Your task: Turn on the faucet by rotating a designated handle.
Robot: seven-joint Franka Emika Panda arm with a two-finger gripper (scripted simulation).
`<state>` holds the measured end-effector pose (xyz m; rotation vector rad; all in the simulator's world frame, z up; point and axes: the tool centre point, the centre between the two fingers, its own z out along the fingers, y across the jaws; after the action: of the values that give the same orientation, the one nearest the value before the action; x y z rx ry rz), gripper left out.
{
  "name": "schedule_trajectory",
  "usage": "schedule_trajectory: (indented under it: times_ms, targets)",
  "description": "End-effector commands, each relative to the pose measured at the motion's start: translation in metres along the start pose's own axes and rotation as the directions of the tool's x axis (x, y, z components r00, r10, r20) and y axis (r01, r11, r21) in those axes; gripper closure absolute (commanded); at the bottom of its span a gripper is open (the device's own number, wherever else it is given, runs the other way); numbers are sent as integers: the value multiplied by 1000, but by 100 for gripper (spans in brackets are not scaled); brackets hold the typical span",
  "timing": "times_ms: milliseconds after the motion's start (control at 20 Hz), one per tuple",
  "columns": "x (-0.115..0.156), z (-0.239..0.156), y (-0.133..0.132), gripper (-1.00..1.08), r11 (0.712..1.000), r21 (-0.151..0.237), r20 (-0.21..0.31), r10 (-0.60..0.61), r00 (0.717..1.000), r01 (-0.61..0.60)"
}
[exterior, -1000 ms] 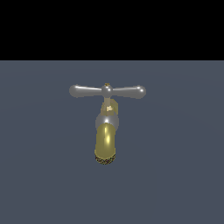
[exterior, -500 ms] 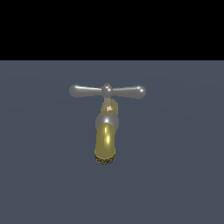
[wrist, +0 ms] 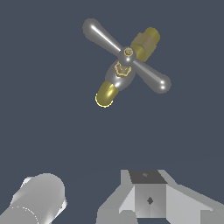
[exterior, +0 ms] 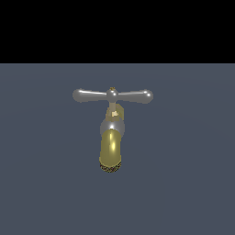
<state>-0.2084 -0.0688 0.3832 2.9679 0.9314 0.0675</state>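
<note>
- Sitting mid-scene, the faucet (exterior: pixel 110 146) is pointing its spout toward 6 o'clock.
- Looking rigid and slippery, the handle (exterior: pixel 112 95) is inviting a push near one rounded end.
- The gripper (wrist: pixel 148 199) is hovering well apart; its finger spacing cannot be told.

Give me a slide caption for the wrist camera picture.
Wrist view: slim silver crossbar handle crossing the small brass-yellow faucet, seen from above on a dark grey surface, untouched.
</note>
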Motion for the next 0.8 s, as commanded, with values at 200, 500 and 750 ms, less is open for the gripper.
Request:
schedule_trajectory:
  times_ms: [200,500,750]
  targets:
    - [5,33,16,108,987,8,1,-162,987,162]
    - [13,63,29,108,952,16,2,-305,952,305]
    - [20,87,39,108,909,22,2,-417,909,417]
